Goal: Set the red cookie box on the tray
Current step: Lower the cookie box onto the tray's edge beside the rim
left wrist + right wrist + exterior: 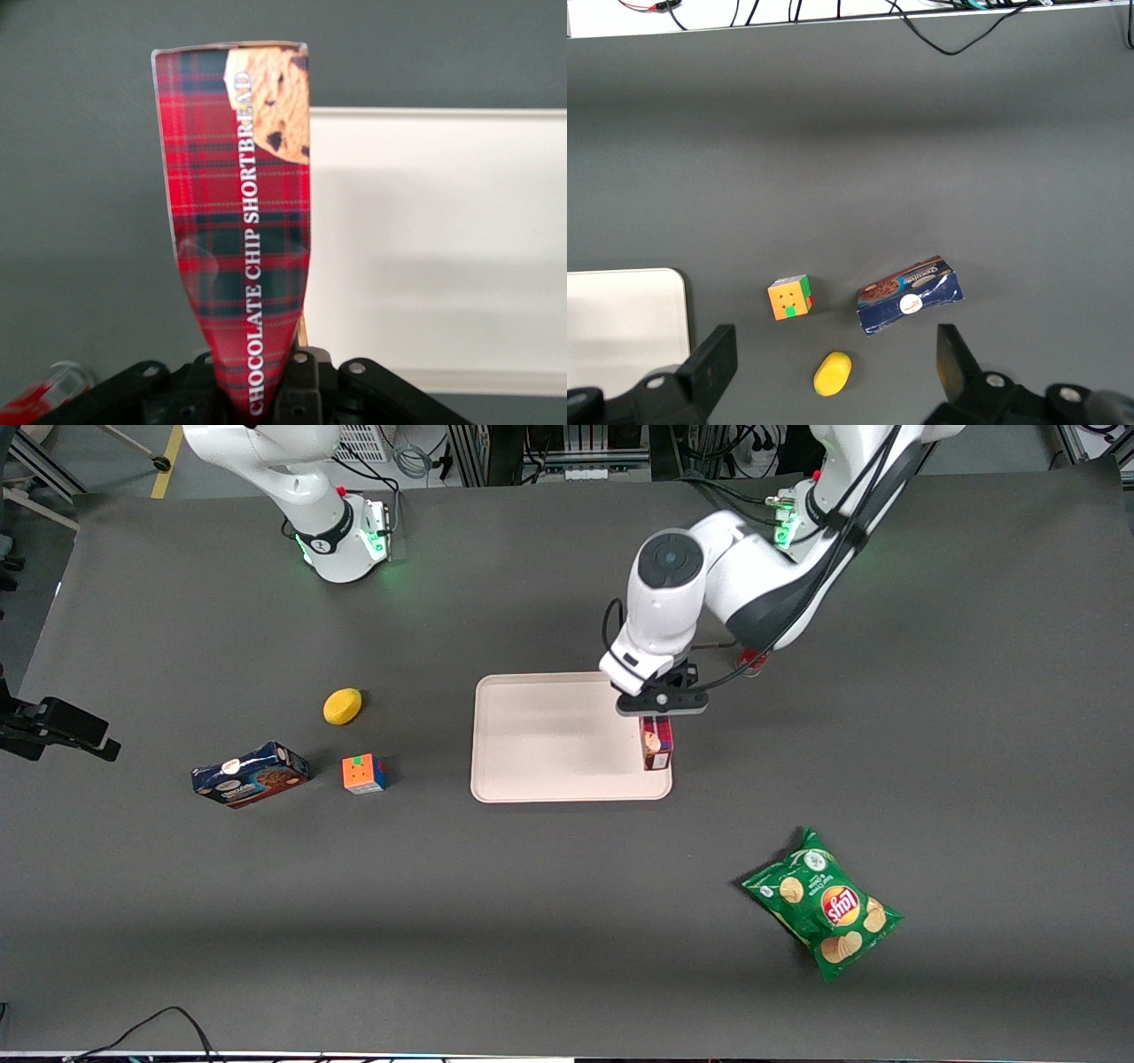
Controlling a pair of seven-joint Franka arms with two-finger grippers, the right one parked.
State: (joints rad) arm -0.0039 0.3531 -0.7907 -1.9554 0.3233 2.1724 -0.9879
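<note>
Claw (pixel 657 722) pinches red cookie box (pixel 656 744) upright over tray (pixel 549 735) edge nearest working arm. Lowering and release remain, probably.

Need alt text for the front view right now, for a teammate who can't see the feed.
The left arm's gripper holds the red cookie box upright over the edge of the tray nearest the working arm. A blue cookie box, a puzzle cube and a yellow lemon-like object lie toward the parked arm's end; a green chip bag lies nearer the camera.
</note>
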